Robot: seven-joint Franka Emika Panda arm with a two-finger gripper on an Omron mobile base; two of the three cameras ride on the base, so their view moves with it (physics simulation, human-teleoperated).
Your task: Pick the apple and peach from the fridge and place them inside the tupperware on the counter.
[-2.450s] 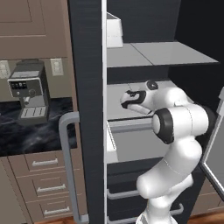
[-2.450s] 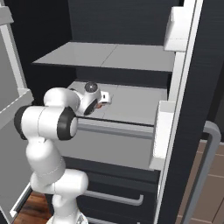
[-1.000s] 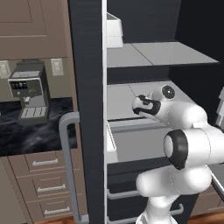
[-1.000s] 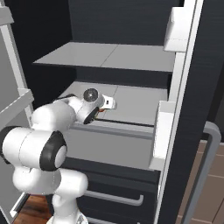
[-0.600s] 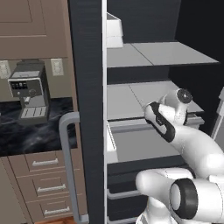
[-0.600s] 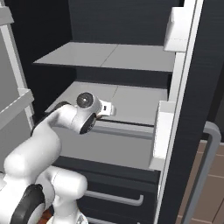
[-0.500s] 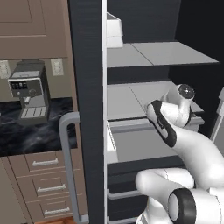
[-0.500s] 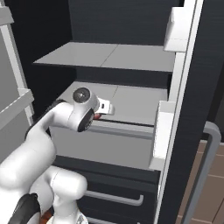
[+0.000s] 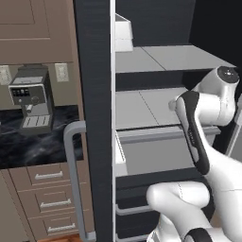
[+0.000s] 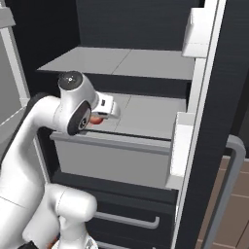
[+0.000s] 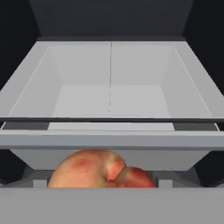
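The fridge (image 9: 94, 94) stands open, its pale grey shelves (image 10: 146, 114) bare. My gripper (image 10: 99, 117) hovers over the front edge of the middle shelf, mostly hidden behind my white wrist. It is shut on the peach (image 10: 96, 120), of which an orange-red sliver peeks out under the hand. In the hand view the peach (image 11: 87, 170) sits very close at the bottom, orange-red with a pale patch and a redder lobe on its right, in front of a pale grey shelf (image 11: 109, 100). A strip of the black marbled counter (image 9: 28, 142) lies left of the fridge. The apple and the tupperware are out of view.
A coffee machine (image 9: 30, 101) stands on the counter, over taupe drawers (image 9: 47, 201). The fridge's grey bar handle (image 9: 71, 179) runs down beside them. White door bins (image 10: 180, 155) jut out on the right, and a closed drawer front (image 10: 112, 155) sits below the shelf.
My arm has swung round, elbow dropping low and wrist rising toward the fridge's right side. The hand has stayed by the middle shelf's front edge with the fruit still in it.
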